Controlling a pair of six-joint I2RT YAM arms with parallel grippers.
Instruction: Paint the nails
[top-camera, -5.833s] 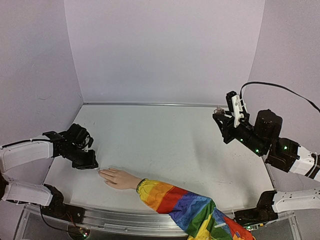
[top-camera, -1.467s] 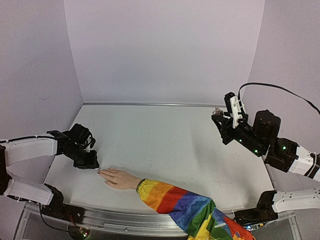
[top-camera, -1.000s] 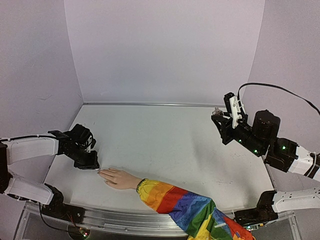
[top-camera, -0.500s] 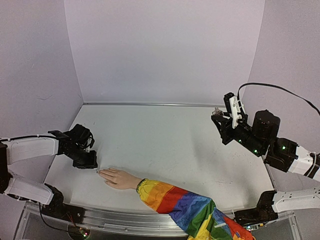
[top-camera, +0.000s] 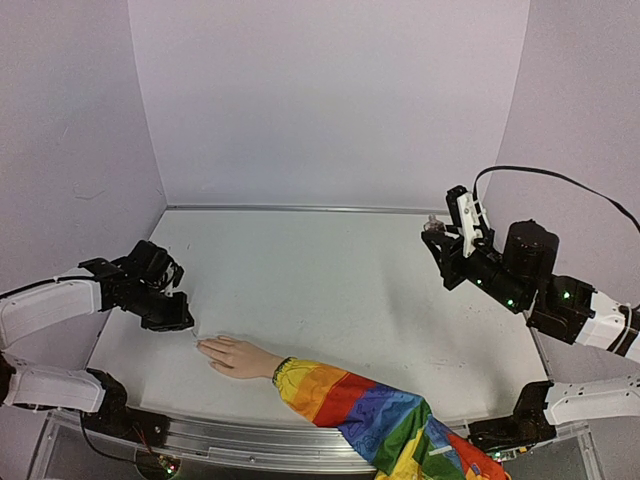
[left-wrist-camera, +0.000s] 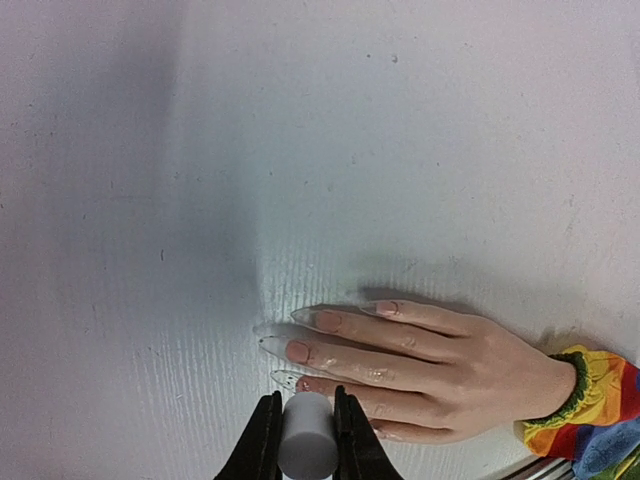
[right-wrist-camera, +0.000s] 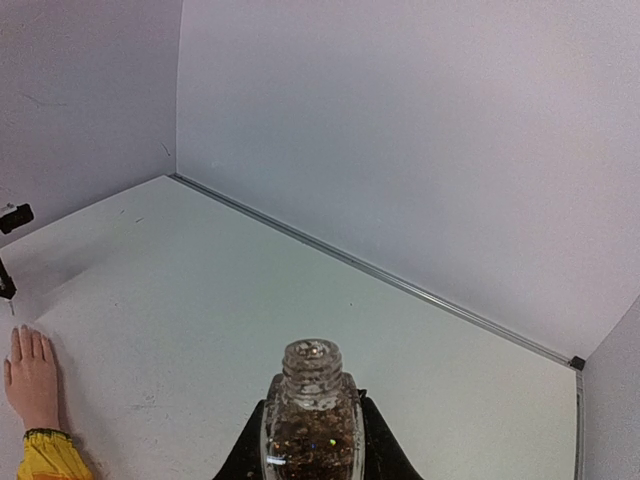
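Note:
The pale peach mannequin hand (top-camera: 238, 356) lies palm down at the table's front left, with a rainbow-striped sleeve (top-camera: 370, 410). In the left wrist view its fingers (left-wrist-camera: 420, 350) end in long, clear, pointed nails (left-wrist-camera: 275, 347). My left gripper (left-wrist-camera: 305, 425) is shut on a small grey cylindrical cap (left-wrist-camera: 306, 440) just above and left of the fingertips; the brush under it is hidden. In the top view this gripper (top-camera: 178, 318) sits left of the hand. My right gripper (right-wrist-camera: 312, 445) is shut on an open clear bottle of glittery polish (right-wrist-camera: 312, 415), held high at the right (top-camera: 437, 232).
White walls enclose the table on the left, back and right. A metal strip (top-camera: 300, 208) runs along the back edge. The sleeve hangs over the front rail (top-camera: 250, 435). The hand also shows small at the left in the right wrist view (right-wrist-camera: 30, 385).
My left gripper has drawn back a little up and left from the fingertips, still holding the cap. The right arm and the bottle have not moved.

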